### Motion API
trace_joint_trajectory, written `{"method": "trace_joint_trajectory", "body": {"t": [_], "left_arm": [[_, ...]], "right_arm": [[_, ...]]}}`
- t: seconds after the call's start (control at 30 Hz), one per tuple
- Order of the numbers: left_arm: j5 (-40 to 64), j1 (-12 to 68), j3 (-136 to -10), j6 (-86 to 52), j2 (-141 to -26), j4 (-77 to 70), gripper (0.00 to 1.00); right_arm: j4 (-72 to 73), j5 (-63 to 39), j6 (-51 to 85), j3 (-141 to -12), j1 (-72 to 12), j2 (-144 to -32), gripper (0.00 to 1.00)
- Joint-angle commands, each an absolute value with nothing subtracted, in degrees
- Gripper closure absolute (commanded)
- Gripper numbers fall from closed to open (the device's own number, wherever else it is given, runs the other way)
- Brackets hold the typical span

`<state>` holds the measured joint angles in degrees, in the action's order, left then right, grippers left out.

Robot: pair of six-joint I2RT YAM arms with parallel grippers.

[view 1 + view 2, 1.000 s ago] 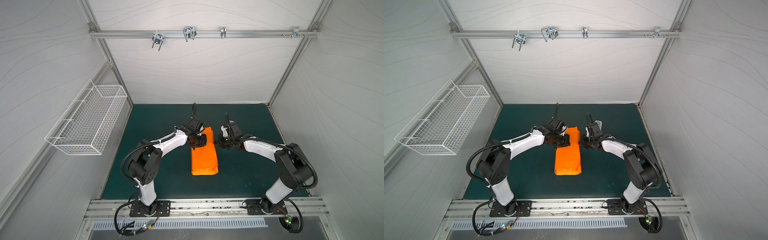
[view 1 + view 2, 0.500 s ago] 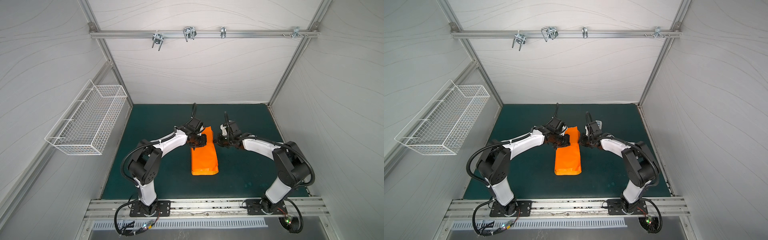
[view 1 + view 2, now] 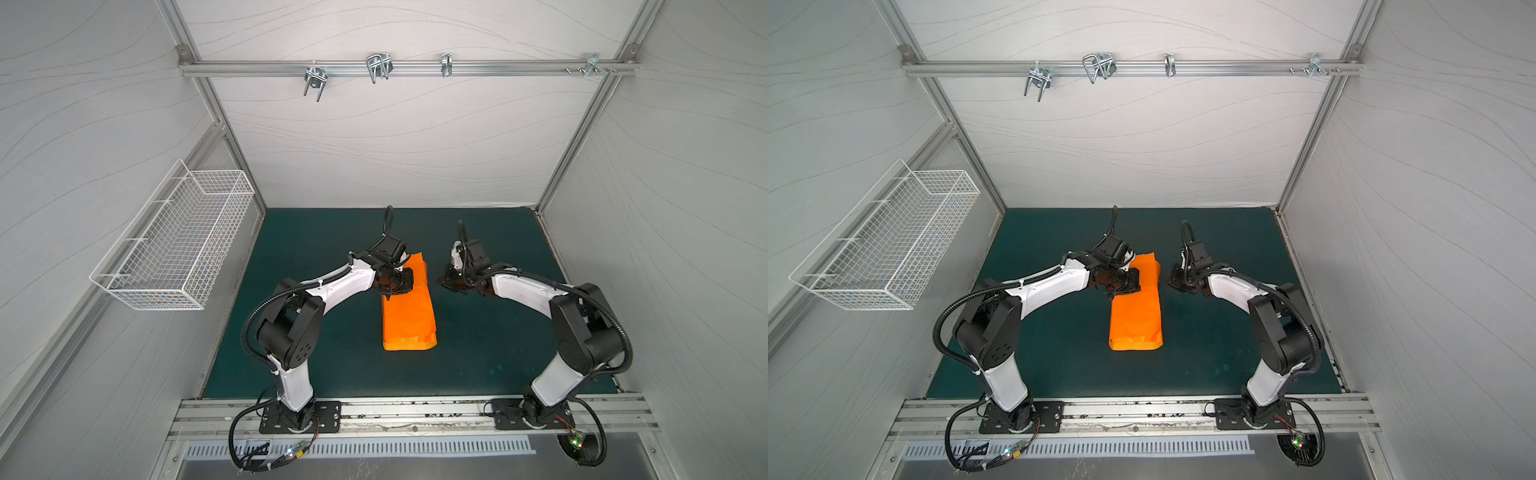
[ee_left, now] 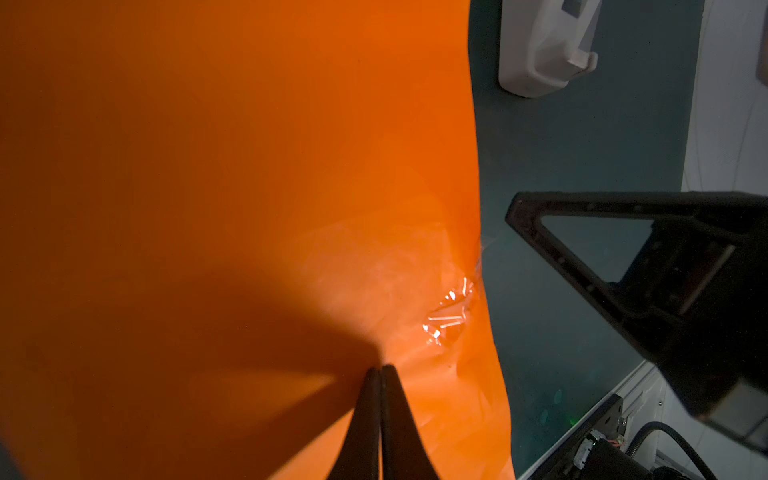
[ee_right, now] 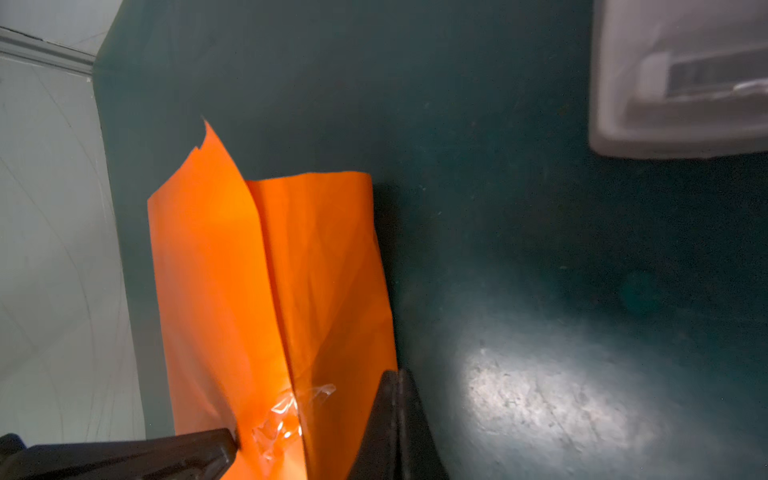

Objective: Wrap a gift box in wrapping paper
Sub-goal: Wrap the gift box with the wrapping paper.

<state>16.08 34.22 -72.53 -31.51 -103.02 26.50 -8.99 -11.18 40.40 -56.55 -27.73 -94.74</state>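
Wrapping paper (image 3: 409,316) lay folded mid-mat (image 3: 324,249) in both top views; left gripper (image 3: 391,292) hung over its far end, right gripper (image 3: 442,281) just beside. Left wrist: jaws pressed together, tips on paper near crumpled tape (image 4: 451,316). Right wrist: jaws closed too, beside paper's edge.

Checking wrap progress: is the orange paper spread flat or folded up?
Folded. The paper forms a narrow bundle, one flap overlapping another along a lengthwise seam, with crumpled clear tape on it.

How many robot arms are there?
2. The left arm reaches in with the left hand over the wrapping paper; the right arm holds the right hand just beside it. None look hidden.
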Motion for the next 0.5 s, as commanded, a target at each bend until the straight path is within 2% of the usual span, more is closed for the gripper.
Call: {"method": "trace_joint_trajectory", "body": {"t": [0.0,0.2,0.47], "left_arm": [[13.8,35.3,-71.0,-30.6,-107.8,31.2,0.92],[13.6,35.3,-71.4,-30.7,-108.2,31.3,0.92],[13.6,35.5,-71.6,-30.7,-108.1,31.3,0.92]], "right_arm": [[-14.0,-8.9,36.5,-59.2,-29.6,-92.5,1.00],[-18.9,-5.5,34.1,-64.7,-33.0,-95.5,1.00],[-18.9,-5.7,34.3,-67.1,-34.3,-99.2,1.00]]}}
